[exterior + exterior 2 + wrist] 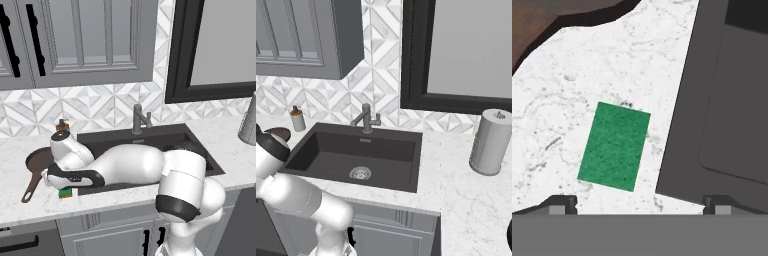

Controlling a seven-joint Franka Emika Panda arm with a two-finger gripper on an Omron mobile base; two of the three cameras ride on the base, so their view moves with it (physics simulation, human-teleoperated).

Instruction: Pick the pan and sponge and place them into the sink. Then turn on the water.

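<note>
The claw (640, 202) hangs just above the worktop (587, 65) with its jaws spread as wide as they go and nothing between them; the two dark fingertips (561, 202) stand far apart at the lower edge of the hand view.

Directly under the claw, and slightly toward the left fingertip, lies the sponge (615, 146), flat, green side up, not touching either tip. Its long axis runs away from the claw and leans a little to the right, so the short sides face the claw and the long sides face the two fingertips. That suggests a straight descent would put the narrow width between the jaws, with a small turn needed to square up to the lean. In the left base view the sponge (65, 192) sits at the front edge of the worktop, right below the hand.

Just to the right of the sponge is the rim of the sink (712, 100), close by but not touching it.

Farther out, beyond the sponge and to the left, is the pan (542, 20), on the worktop and apart from the sponge; in the left base view its handle (31, 189) points toward the front edge.

No writing or brand can be read anywhere.
</note>
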